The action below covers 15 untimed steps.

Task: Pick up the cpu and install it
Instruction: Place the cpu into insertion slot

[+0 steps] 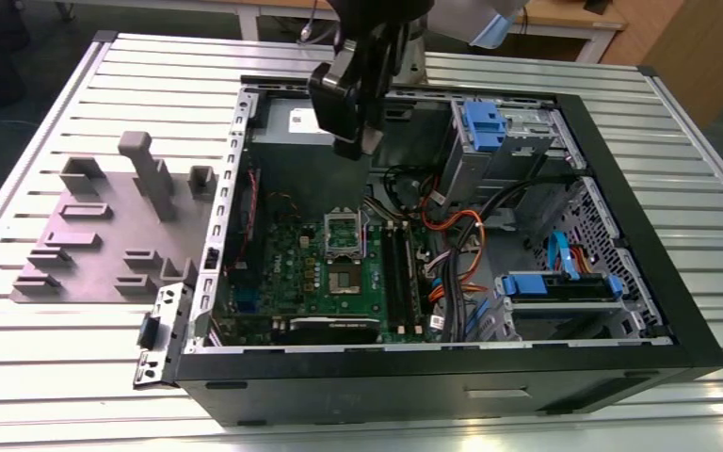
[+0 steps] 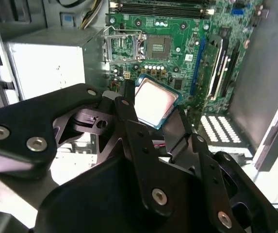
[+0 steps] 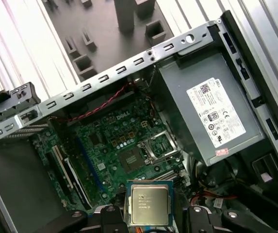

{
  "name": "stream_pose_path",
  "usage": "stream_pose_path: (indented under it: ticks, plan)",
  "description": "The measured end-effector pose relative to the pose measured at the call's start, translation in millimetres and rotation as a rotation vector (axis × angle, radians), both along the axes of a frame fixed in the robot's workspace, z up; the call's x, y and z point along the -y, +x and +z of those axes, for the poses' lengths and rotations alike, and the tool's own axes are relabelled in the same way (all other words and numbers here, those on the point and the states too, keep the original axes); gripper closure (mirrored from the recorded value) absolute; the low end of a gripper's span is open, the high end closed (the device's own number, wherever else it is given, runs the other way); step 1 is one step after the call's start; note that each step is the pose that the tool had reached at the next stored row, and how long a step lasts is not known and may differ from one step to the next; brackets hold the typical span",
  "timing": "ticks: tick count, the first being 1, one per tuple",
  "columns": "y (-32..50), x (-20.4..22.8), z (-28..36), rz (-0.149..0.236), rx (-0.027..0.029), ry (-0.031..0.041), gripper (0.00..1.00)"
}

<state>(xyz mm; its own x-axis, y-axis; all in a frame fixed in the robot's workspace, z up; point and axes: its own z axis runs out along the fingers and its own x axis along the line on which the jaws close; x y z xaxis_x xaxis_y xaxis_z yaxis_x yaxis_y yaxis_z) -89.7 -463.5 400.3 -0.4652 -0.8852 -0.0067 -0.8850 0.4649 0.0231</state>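
Evidently holding with the gripper point(image 2: 151, 110) drawn narrow onto the cpu point(image 2: 154, 99) at two opposite edges, silvery lid turned toward both wrist views; hanging well above the green board point(image 3: 105, 141) of the open case point(image 1: 437, 386), apart from the dark square point(image 3: 131, 159) on that board. Probably light, stiff and flat, yet slick on the metal top and delicate underneath, so best taken by the thin rim alone, kept level, squeezed gently, never touched on the underside

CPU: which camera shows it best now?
First wrist view: the cpu faces the camera squarely, whole top showing. Second wrist view has it tilted, lower edge hidden. Exterior view shows the end effector above the case.
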Motion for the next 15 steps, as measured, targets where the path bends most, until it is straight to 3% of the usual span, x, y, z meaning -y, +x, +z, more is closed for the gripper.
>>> stream_pose_path:
  ticks: [15]
  plan:
    - [0.0,0.0,-4.7,-0.263,0.0001,0.0003,0.53]
